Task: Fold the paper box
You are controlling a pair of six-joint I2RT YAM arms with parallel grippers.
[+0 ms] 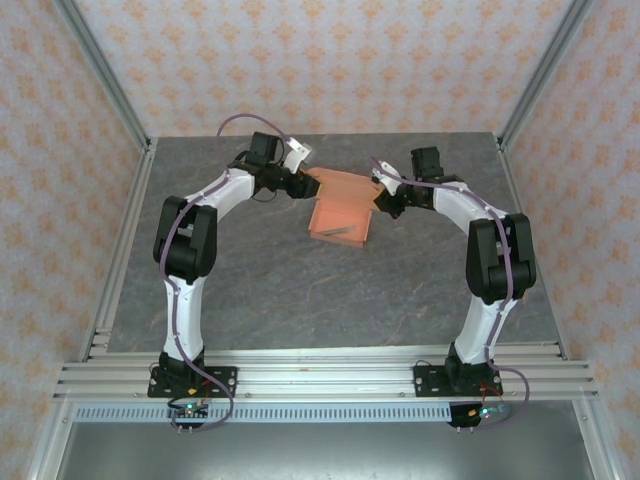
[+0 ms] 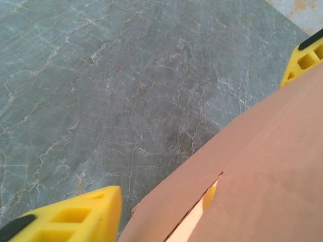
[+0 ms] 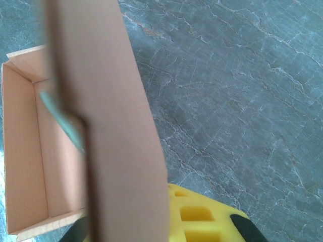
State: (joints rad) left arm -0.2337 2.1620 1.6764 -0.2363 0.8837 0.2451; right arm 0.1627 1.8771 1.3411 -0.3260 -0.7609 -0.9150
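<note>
There is 1 paper box (image 1: 343, 208) of salmon-orange card, 1 thin grey-green stick (image 3: 63, 121) and 1 grey marbled table (image 1: 300, 300). The arms number 2, the left arm (image 1: 185, 240) and the right arm (image 1: 500, 255), with 2 grippers, the left gripper (image 1: 305, 185) and the right gripper (image 1: 382, 200). The left wrist view counts 2 yellow fingers (image 2: 75, 217), the right wrist view 1.

The table (image 1: 300, 290) is a grey slab veined with pale lines (much like marble), matt all over. Aluminium rails (image 1: 330, 372) run along its left side and near edge, and the two arm bases (image 1: 190, 378) are bolted to the near one. A salmon box (image 1: 340, 212) stands open-topped toward the far middle; whether its bottom rests on the slab cannot be told.
</note>
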